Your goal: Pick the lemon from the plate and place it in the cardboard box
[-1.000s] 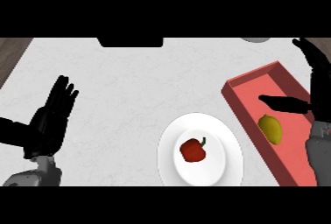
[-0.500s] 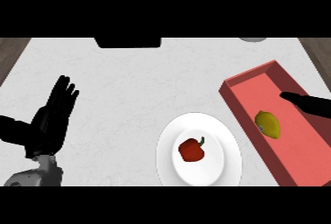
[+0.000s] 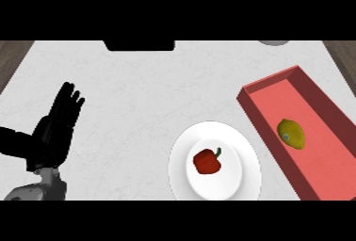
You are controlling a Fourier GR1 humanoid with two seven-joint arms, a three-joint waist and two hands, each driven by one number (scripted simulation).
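The lemon (image 3: 291, 134) lies in the red box (image 3: 268, 92) (right hand now gone from view), left hand (image 3: 52, 132) resting open.

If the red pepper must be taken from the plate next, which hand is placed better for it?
Left, probably. The left hand rests open at the left of the plate with the red pepper; the right hand is not visible.

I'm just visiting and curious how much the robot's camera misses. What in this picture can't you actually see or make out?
- Right hand: nowhere in the head view, so its state is unknown.
- Red box holding the lemon: its near end is cut off by the lower right edge.
- Dark object at the counter's far edge: cut off, unidentifiable.
- Grey object, top right: only a sliver shows.
- Left hand: its forearm is mostly cut off at the bottom edge.
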